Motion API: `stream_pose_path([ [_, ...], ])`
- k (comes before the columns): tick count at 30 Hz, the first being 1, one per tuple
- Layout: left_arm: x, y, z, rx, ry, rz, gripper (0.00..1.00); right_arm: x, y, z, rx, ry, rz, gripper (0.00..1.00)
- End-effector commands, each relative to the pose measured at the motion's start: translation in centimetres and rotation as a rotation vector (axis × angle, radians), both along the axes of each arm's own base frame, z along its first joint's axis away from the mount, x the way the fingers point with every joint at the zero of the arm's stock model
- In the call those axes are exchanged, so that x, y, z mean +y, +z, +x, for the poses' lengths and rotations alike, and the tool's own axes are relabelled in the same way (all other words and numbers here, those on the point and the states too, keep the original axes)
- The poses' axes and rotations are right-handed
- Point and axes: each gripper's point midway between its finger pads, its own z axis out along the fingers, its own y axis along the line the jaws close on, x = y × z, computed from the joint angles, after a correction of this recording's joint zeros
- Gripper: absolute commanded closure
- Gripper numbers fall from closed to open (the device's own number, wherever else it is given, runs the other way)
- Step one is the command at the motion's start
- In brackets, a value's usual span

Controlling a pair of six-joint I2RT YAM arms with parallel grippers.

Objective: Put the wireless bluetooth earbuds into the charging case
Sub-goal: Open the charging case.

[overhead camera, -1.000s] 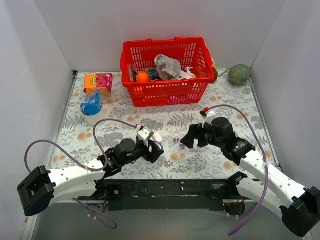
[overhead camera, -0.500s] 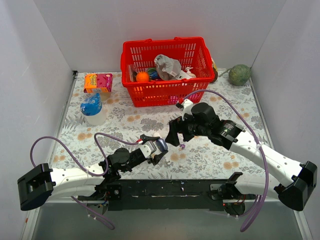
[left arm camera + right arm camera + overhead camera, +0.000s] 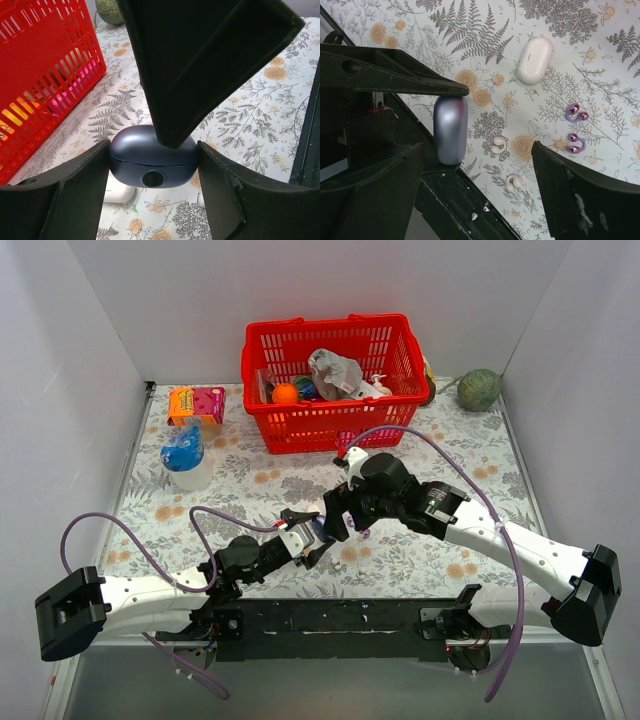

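Note:
My left gripper (image 3: 152, 161) is shut on a blue-grey oval charging case (image 3: 152, 157), lid closed, and holds it above the table near the front edge (image 3: 312, 536). My right gripper (image 3: 479, 150) is open and empty, hovering right over that case (image 3: 450, 130); one of its fingers (image 3: 200, 60) hangs just above the lid. Two purple earbuds (image 3: 576, 114) (image 3: 574, 142) lie on the cloth to the right. Two pale whitish buds (image 3: 497, 145) (image 3: 514, 181) lie nearer the edge. A white oval case (image 3: 534, 60) lies closed on the cloth.
A red basket (image 3: 325, 425) full of items stands at the back centre. An orange-pink box (image 3: 195, 403) and a cup with a blue object (image 3: 185, 455) are at the back left, and a green ball (image 3: 480, 390) at the back right. A black rail (image 3: 330, 615) runs along the front edge.
My right arm has swung left and up, from beside the purple buds to above the left gripper's case. My left gripper rose a little with the case, then held still.

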Motion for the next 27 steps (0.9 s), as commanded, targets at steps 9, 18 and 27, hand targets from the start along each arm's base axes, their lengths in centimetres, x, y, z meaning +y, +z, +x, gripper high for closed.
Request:
stream_pose_path([
  [9, -0.8, 3.3, -0.7, -0.041, -0.04, -0.062, 1.0, 1.5, 0.0, 0.5, 0.007, 0.0, 0.007, 0.09],
  [18, -0.4, 2.7, -0.9, -0.027, -0.032, -0.059, 1.0, 0.4, 0.6, 1.7, -0.042, -0.08, -0.01, 0.11],
  [27, -0.1, 2.6, -0.9, -0.026, -0.026, -0.062, 1.0, -0.1, 0.9, 2.0, -0.051, -0.11, -0.007, 0.13],
])
